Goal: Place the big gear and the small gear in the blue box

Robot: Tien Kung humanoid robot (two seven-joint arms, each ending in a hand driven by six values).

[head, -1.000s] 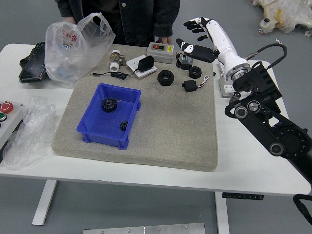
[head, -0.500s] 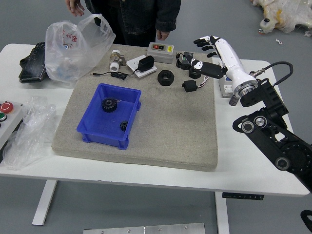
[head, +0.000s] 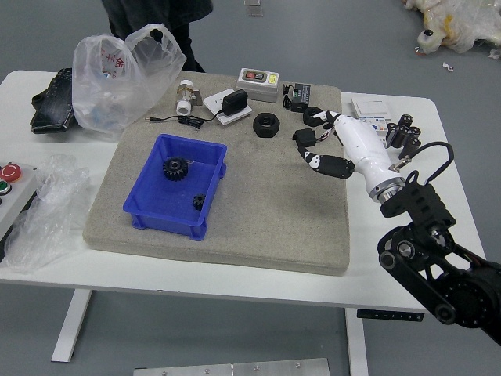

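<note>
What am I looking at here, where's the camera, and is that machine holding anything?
You're looking forward and down from a humanoid robot's head camera. The robot's right hand, white and black, reaches over a white table; its fingers are spread and seem to hold nothing. On the grey mat sits a blue box with a big gear and a small gear inside. Behind are a black ring and a charger. A person stands at the far side.
</note>
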